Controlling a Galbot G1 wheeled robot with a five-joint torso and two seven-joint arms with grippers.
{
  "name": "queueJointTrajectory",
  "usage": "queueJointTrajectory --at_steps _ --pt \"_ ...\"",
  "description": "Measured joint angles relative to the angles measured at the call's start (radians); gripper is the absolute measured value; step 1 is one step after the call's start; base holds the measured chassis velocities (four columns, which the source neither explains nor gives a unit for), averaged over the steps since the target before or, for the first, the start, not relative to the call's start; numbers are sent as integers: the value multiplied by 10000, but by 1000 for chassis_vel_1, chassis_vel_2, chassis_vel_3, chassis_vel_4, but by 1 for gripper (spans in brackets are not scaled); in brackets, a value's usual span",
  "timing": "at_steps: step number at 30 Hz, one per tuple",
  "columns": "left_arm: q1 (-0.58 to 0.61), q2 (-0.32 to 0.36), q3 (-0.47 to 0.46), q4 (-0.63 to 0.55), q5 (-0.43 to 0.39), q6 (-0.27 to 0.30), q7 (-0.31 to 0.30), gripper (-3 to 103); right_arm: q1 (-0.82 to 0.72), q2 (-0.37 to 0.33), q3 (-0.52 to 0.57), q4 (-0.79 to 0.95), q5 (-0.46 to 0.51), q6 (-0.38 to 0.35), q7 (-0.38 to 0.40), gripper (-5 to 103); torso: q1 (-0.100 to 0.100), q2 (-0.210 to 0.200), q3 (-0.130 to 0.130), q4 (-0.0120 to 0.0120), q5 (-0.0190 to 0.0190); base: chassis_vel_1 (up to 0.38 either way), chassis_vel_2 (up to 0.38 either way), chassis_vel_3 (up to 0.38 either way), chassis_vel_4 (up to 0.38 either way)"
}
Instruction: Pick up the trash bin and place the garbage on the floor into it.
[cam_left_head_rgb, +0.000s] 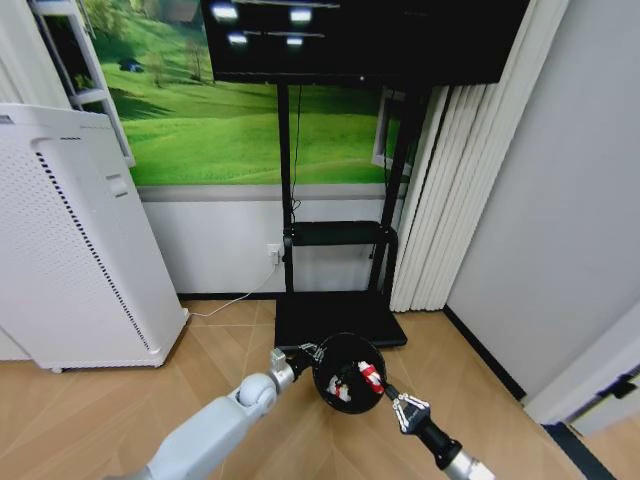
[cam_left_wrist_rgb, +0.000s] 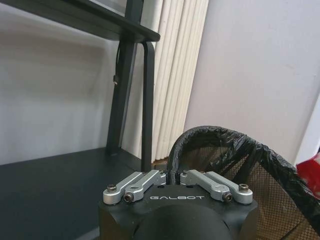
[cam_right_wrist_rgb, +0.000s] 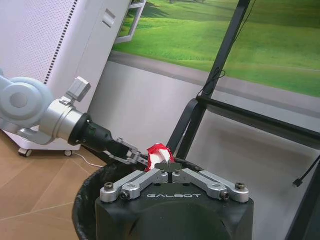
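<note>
Above the floor (cam_left_head_rgb: 90, 410), just in front of the black TV stand's base (cam_left_head_rgb: 340, 322), the trash bin (cam_left_head_rgb: 347, 372) is hanging between the two arms. Reaching in from the robot's left, the left gripper (cam_left_head_rgb: 306, 354) is holding the bin by its far-left rim, its fingers (cam_left_wrist_rgb: 172, 176) drawn together on the bag-lined edge. Inside the bin, red-and-white garbage (cam_left_head_rgb: 357, 379) is lying against the mesh wall. From the robot's right, the right gripper (cam_left_head_rgb: 396, 401) is pointing at the bin's opposite rim; its fingers (cam_right_wrist_rgb: 161, 170) are pinching a crumpled red-and-white wrapper (cam_right_wrist_rgb: 157, 153) directly over the bin's opening. A white perforated appliance (cam_left_head_rgb: 75, 240) is standing well apart on the left, against the wall bearing a green meadow picture (cam_left_head_rgb: 240, 130).
</note>
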Motion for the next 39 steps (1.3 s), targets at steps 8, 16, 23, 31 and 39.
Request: queueJointTrajectory --at_steps 8,16,23,31,39 --pt "-60 -335 162 189 17 64 94 7 446 240 -563 -613 -284 -99 37 0 0 0 0 1 1 0 0 0 0" --pt "120 -339 186 139 77 79 96 7 574 376 -608 -1009 -281 -163 198 17 0 -1 0 0 0 0 0 0 0" --pt "488 -148 -115 -87 113 85 77 7 674 359 -536 -1146 -58 -136 202 44 0 0 0 0 1 0 0 0 0" --pt "1226 -41 -1482 -535 108 50 -749 7 788 564 -219 -657 484 -272 1525 71 0 0 0 -1 0 0 0 0 0" --pt "3650 525 -4332 -2760 -1238 390 -1607 7 929 470 343 -255 974 -910 3072 97 0 0 0 0 -4 0 0 0 0"
